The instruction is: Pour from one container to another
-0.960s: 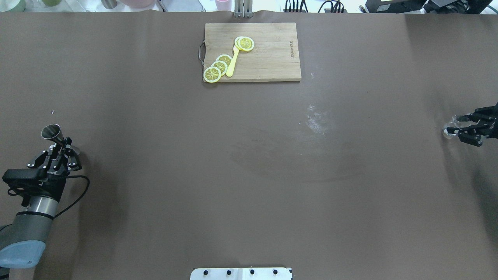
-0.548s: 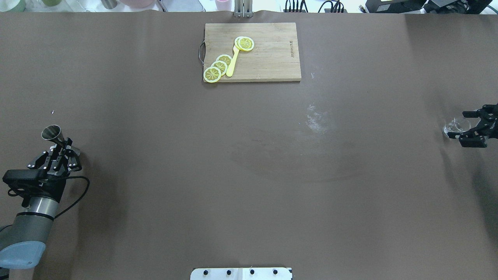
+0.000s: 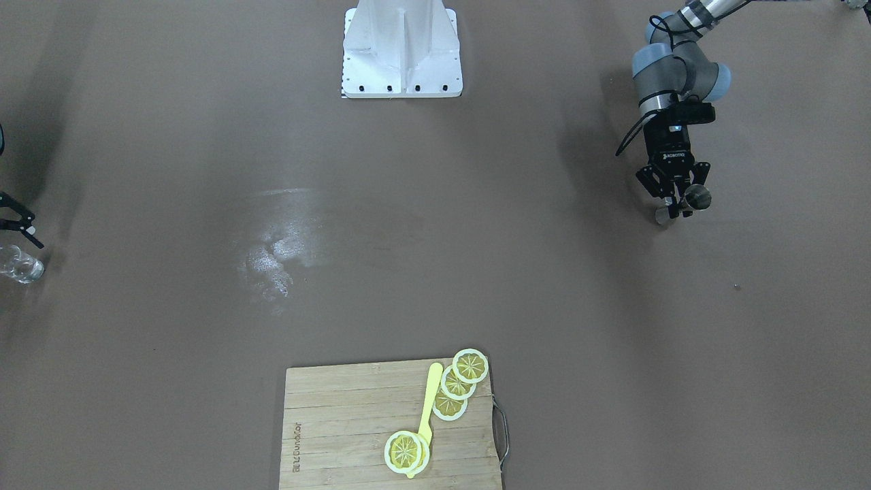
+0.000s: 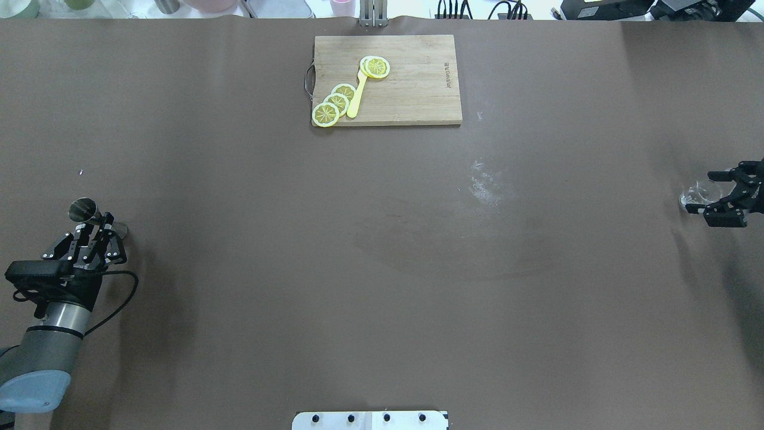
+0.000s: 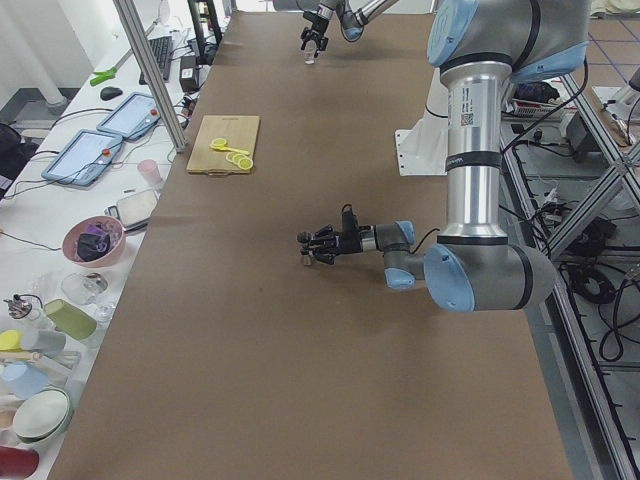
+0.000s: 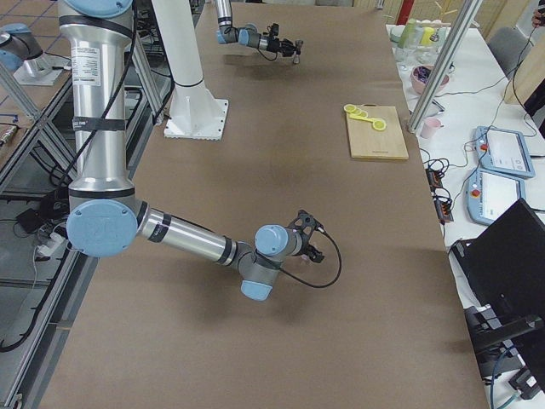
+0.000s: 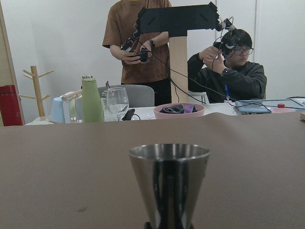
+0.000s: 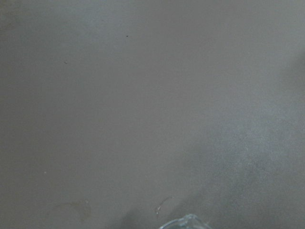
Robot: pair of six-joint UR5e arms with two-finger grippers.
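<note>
Shiny steel double-cone jigger [image 4: 83, 209] clamped in left fingers [image 4: 108, 220], small clear glass [image 4: 696, 194] between spread-apart right fingers [image 4: 718, 177]

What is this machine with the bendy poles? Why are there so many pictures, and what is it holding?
It is a robot with two arms at a brown table. Each picture comes from a different camera: one above, one facing the robot, one at each end of the table, and one on each wrist. The left arm has its jaws shut on a little steel cup. The right arm has its jaws open, close to a clear glass. Far from both lies a wooden board with lemon slices on it.
</note>
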